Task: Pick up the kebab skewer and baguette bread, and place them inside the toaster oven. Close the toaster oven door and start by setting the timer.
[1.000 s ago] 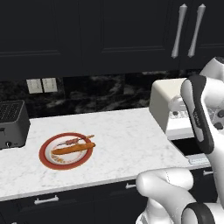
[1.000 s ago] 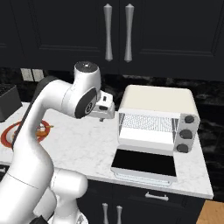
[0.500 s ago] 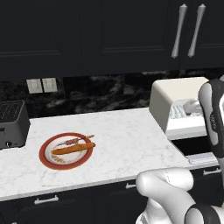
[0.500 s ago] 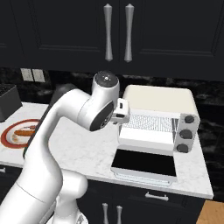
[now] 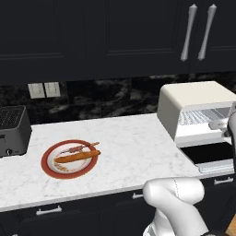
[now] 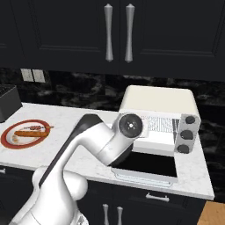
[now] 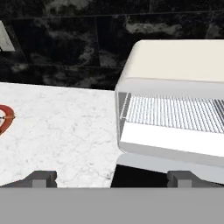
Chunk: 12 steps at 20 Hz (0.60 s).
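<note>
The white marble counter (image 5: 129, 143) carries the cream-white boxy toaster oven (image 6: 158, 102), its dark glass door (image 6: 147, 165) dropped flat open. The arm has swung rightward toward it over the last second (away from the food). On the red-rimmed plate (image 5: 48, 166), close together, lie the orange-brown baguette (image 5: 73, 157) and thin wooden kebab skewer (image 5: 83, 148), unpicked. The gripper (image 7: 113, 177) is spread fully, empty.

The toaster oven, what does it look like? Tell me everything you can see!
The toaster oven is a cream-white box with rounded corners, standing on the white marble counter against the dark wall. Its dark glass door is folded down flat in front, so the inside shows: a silvery wire rack with nothing on it. Three dark round knobs run down its right side.
</note>
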Tool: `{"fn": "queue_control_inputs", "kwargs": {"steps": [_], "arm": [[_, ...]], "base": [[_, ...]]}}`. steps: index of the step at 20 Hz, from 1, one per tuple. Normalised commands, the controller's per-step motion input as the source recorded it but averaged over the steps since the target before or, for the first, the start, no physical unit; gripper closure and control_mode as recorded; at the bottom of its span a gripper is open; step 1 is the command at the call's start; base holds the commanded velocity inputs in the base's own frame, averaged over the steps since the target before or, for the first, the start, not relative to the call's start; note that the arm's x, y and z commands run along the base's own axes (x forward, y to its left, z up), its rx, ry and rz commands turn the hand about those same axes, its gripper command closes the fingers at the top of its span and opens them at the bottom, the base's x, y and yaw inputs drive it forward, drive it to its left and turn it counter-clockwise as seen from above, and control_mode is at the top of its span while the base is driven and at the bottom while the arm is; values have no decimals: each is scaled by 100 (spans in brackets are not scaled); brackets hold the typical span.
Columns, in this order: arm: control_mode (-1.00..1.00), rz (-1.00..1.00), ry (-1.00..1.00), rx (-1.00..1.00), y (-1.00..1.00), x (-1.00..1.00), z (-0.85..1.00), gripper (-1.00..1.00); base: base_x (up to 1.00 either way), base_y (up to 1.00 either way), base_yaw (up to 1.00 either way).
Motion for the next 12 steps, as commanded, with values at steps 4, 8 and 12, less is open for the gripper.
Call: {"fn": "queue_control_inputs", "kwargs": {"steps": [4, 8, 12], "arm": [[-100, 0, -12, 0, -73, 18, -57, -100], [-100, 0, -17, 0, -40, 32, -23, -100], [-100, 0, -12, 0, -30, 41, -25, -100]], "base": [[0, 0, 0], [0, 0, 0], [0, 0, 0]]}}
